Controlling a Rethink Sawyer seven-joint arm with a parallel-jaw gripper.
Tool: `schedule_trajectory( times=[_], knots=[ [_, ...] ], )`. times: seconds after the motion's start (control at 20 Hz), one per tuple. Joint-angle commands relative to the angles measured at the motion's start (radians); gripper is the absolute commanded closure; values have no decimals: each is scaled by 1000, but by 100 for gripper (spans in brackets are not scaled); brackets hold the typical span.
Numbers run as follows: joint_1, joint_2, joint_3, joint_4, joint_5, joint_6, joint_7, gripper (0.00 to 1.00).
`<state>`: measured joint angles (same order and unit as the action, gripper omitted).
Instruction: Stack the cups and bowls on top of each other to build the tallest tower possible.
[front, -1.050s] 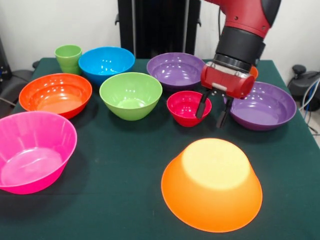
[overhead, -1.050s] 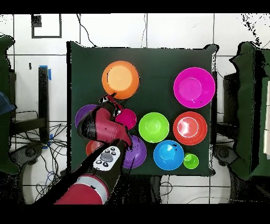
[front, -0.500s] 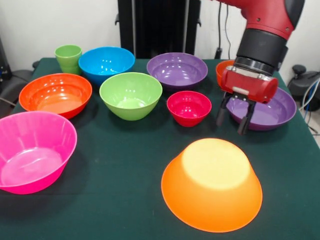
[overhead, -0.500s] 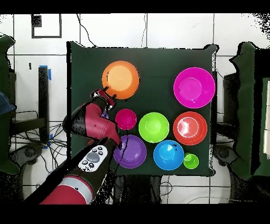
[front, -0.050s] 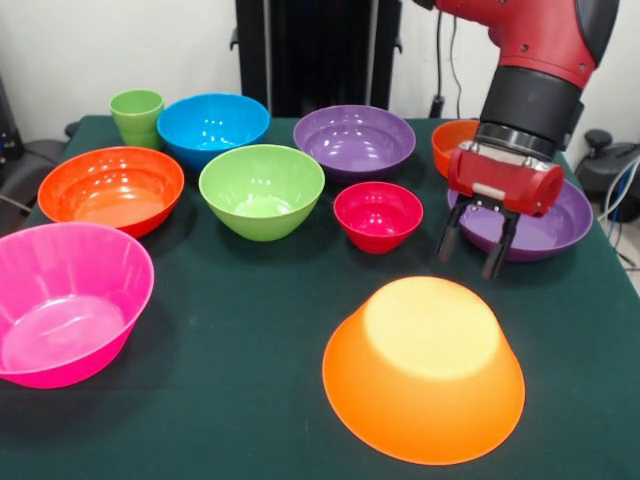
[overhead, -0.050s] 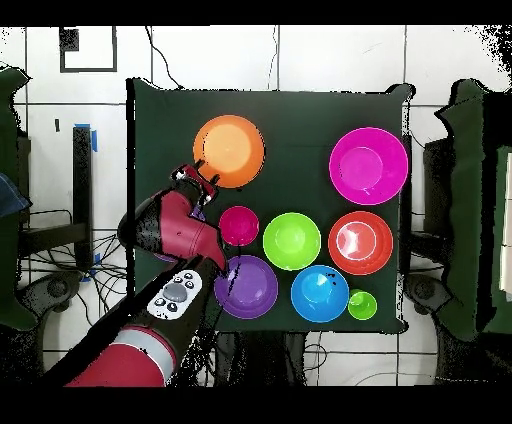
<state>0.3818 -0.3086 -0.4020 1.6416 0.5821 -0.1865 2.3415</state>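
1. The green table (front, -0.050s: 250, 300) has bowls spread all over it.
2. The gripper (front, -0.050s: 477, 247) hangs empty, fingers apart, just past the big purple bowl (front, -0.050s: 545, 222).
3. The upside-down orange bowl (front, -0.050s: 424, 365) sits close by; a low finger could bump it.

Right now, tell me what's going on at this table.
A red robot arm hangs its gripper with jaws open and empty past the near rim of a purple bowl, just behind an upturned orange bowl. Nothing is stacked yet: the other bowls, among them the small red one and the green one, and the light-green cup sit apart on the green cloth.
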Motion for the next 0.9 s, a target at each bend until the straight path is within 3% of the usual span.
schedule_trajectory(
  times=[0.05, 0.9],
  knots=[
    [6, 77, 78, -79, 61, 35, 134, 0],
    [100, 226, -28, -177, 218, 82, 110, 0]
  ],
)
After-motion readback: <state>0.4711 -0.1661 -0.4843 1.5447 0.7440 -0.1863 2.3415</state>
